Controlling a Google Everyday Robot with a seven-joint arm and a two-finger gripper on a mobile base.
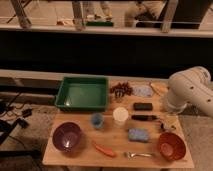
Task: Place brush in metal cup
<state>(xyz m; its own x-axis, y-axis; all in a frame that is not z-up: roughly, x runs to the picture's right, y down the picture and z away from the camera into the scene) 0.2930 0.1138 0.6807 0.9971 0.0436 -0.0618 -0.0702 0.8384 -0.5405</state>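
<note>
Table [80,156]: brush [144,118] flat, axis L-R; gripper [169,123] by R end.

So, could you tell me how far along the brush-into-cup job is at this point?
Nothing looks done yet: the brush lies flat on the table, beside the pale cup, which I take for the metal one. In hand: the gripper sits by the table's right edge, just beyond the brush, open and holding nothing. Left: grasp the brush, lift it, drop it in the cup.
</note>
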